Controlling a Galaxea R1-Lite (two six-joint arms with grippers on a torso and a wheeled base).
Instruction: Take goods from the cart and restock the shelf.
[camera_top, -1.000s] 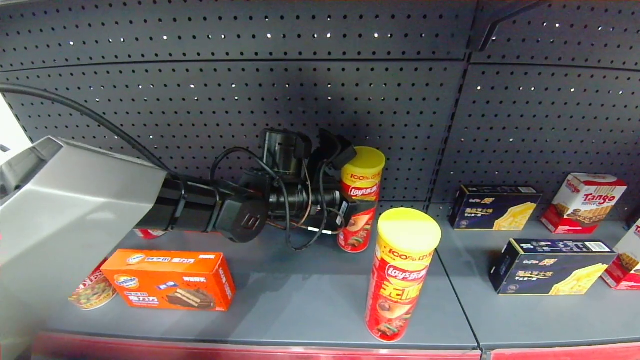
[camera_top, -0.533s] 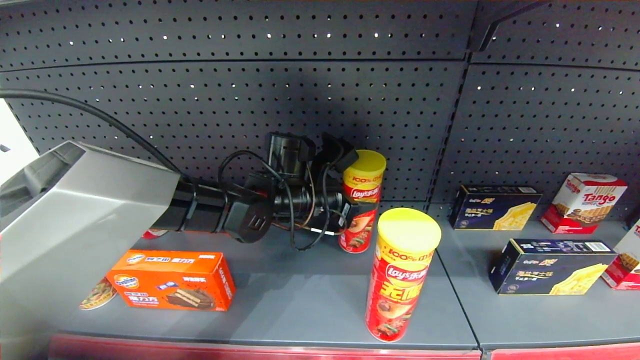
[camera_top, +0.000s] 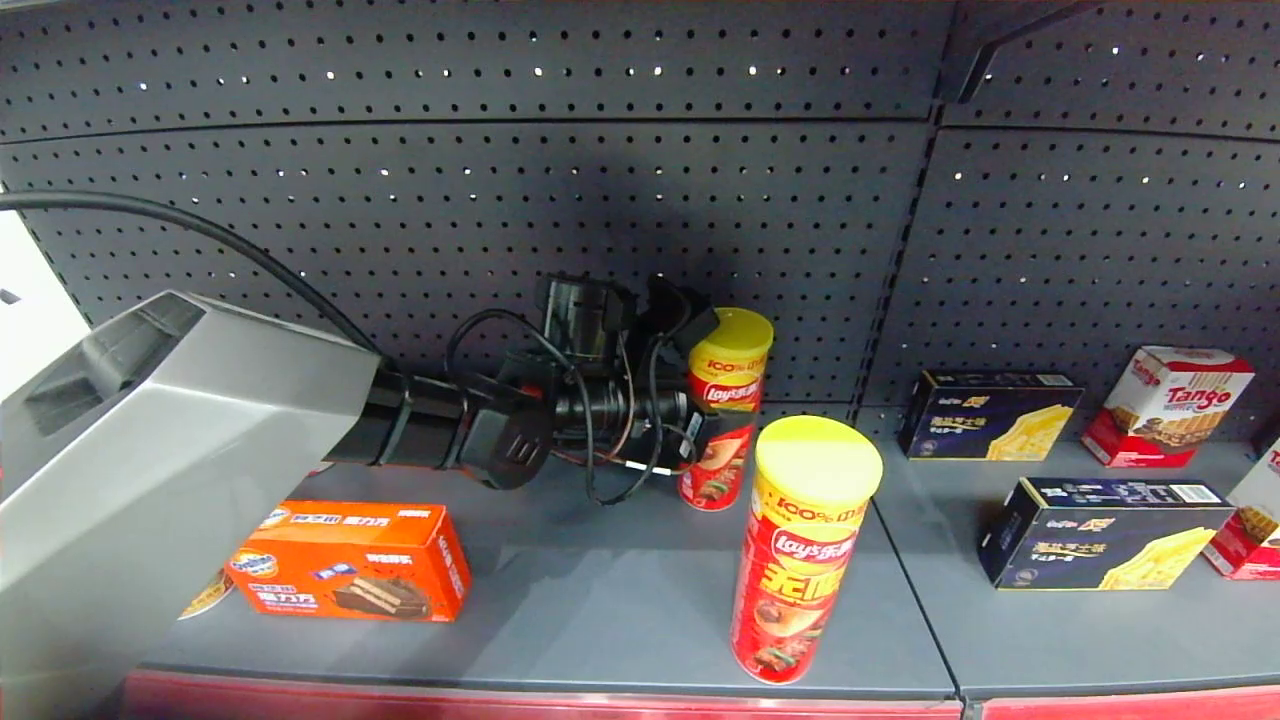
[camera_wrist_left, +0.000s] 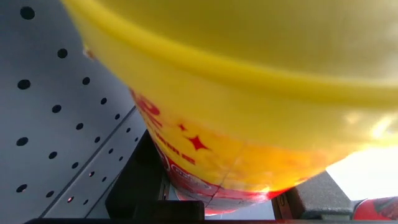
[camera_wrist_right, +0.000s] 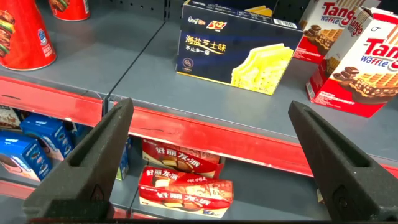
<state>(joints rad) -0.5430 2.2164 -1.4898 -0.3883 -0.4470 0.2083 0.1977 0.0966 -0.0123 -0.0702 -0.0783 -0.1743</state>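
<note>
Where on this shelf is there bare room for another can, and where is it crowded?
Widest bare shelf: between the orange box and the front chip can. Narrower strip: between that can and the front dark blue box. Crowded: back middle, where the left gripper holds the rear chip can.

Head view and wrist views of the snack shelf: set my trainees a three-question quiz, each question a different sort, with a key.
1. True or false: the left gripper is shut on the rear chip can.
2. Which lies to the left of the front chip can? A orange biscuit box; B dark blue box; C red-and-white wafer box.
3. Fill in: the right gripper is ____.
Key: 1 true; 2 A; 3 open.
</note>
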